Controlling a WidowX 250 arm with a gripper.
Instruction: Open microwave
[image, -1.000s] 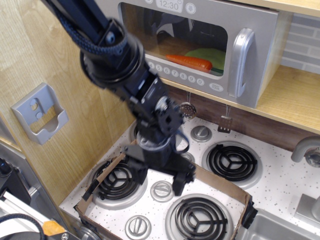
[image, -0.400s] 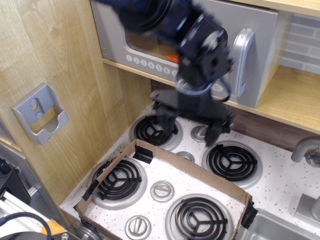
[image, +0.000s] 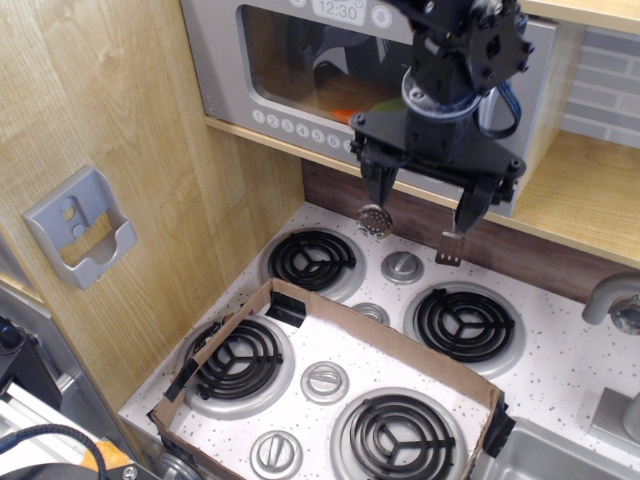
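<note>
Gripper (image: 422, 193), black, jaws spread wide and empty, hangs before the closed grey toy microwave (image: 300, 70); it should straddle the handle squarely before pulling.

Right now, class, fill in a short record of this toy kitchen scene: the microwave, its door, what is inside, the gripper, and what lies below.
microwave: grey, on a wooden shelf above the stove
door: shut
clock display: reads 12:30
inside: something orange shows through the window
gripper: open, fingers pointing down, in front of the microwave's right end
handle: hidden behind the arm
stove: four black coil burners, a cardboard frame around the front ones
</note>
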